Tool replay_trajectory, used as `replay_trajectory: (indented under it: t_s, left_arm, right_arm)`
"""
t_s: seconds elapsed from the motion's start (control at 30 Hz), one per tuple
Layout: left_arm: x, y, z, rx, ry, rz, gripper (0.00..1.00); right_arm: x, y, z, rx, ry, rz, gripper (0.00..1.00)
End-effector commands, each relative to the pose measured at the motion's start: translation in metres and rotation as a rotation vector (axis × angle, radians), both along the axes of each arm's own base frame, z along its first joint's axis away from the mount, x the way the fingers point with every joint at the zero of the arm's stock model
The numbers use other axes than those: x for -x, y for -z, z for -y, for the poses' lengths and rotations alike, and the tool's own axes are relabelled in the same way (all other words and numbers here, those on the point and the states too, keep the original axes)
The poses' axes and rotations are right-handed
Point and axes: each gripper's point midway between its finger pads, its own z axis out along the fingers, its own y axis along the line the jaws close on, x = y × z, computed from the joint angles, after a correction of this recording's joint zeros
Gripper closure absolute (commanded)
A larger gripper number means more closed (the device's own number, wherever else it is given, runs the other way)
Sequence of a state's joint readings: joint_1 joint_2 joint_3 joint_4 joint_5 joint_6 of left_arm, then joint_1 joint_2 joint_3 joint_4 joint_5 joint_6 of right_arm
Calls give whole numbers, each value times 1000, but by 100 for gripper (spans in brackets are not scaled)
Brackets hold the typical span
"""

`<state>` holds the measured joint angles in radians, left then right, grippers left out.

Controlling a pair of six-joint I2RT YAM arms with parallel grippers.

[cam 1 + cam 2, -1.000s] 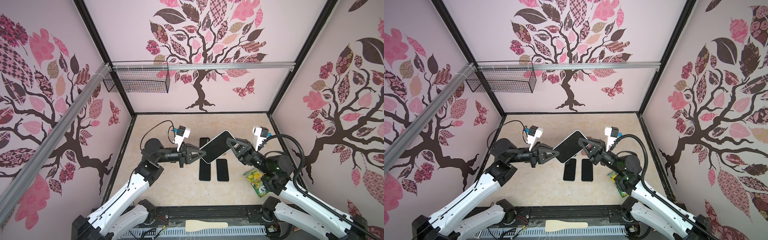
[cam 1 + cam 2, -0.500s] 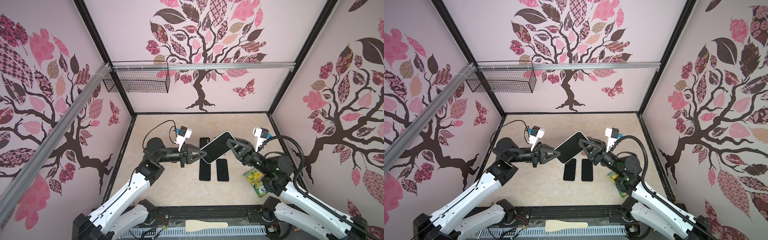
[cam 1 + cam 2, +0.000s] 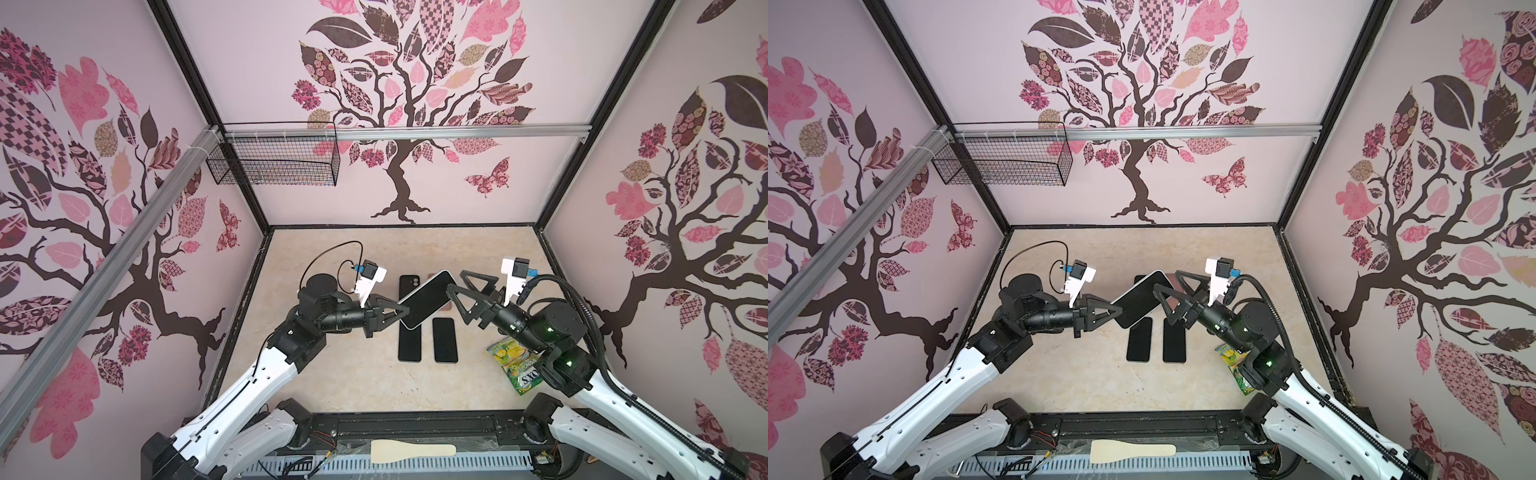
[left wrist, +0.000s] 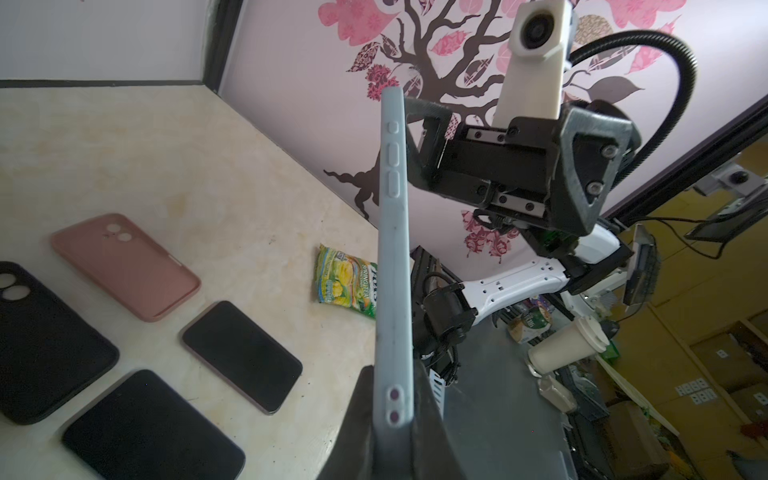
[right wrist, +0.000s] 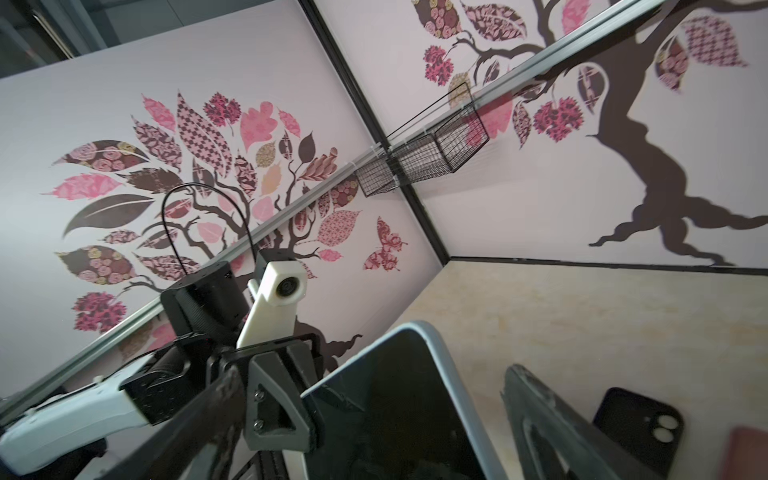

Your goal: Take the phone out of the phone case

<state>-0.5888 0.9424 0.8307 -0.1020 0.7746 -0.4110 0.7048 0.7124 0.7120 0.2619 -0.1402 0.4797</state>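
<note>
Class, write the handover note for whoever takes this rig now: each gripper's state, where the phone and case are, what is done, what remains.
Left gripper: shut on one end of the phone, holding it tilted above the table.
Right gripper: open, jaws apart around the other end.
The phone sits inside its blue case.
Done: lifted clear of the table.
Remaining: grip and work the phone out of the case.

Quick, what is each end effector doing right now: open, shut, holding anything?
Left end effector: shut on the cased phone.
Right end effector: open, gripping nothing.
</note>
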Motion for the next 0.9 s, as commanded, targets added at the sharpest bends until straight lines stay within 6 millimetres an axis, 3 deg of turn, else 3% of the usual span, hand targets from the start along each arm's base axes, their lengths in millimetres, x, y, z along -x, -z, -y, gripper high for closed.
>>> replay_trajectory:
  t_s: [0.0, 0.17, 0.37, 0.6, 0.87]
  left_arm:
    - [-1, -29, -8, -6, -33, 201, 100]
    - [2, -27, -15, -24, -22, 338, 100]
    - [-3, -24, -26, -38, 34, 428, 100]
    - [-22, -8, -32, -137, 9, 497, 100]
    - [-14, -7, -27, -134, 96, 598, 100]
  right_arm:
    - [-17, 19, 8, 232, 118, -14, 1]
    - [-30, 43, 4, 355, 91, -41, 1]
    - [-39, 43, 12, 265, -83, -171, 1]
    - [-19, 29, -2, 232, -228, -85, 1]
    - [-2, 25, -11, 217, -336, -36, 2]
